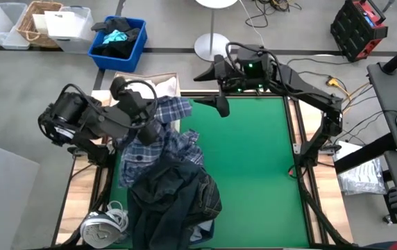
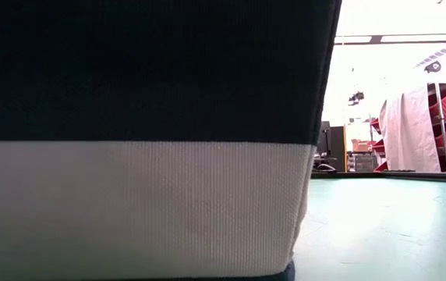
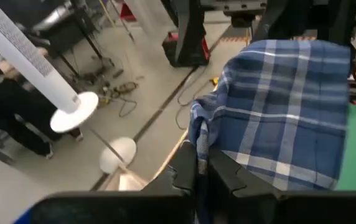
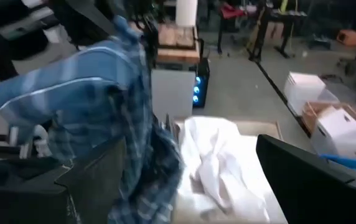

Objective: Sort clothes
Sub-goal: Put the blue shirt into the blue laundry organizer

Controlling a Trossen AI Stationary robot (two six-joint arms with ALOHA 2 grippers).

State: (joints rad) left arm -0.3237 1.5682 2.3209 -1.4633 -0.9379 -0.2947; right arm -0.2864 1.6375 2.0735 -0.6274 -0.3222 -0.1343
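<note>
The plaid shirt [image 1: 162, 135] is hanging pinched in the left gripper [image 3: 201, 167]; the right gripper [image 4: 187, 180] is hovering wide open at the table's far edge.

One camera looks straight down on the whole green table [image 1: 254, 160]. The low one sits on the table, right against some dark and white cloth [image 2: 145, 140]. Both wrist cameras look closely at the same plaid shirt [image 3: 290, 106].
</note>
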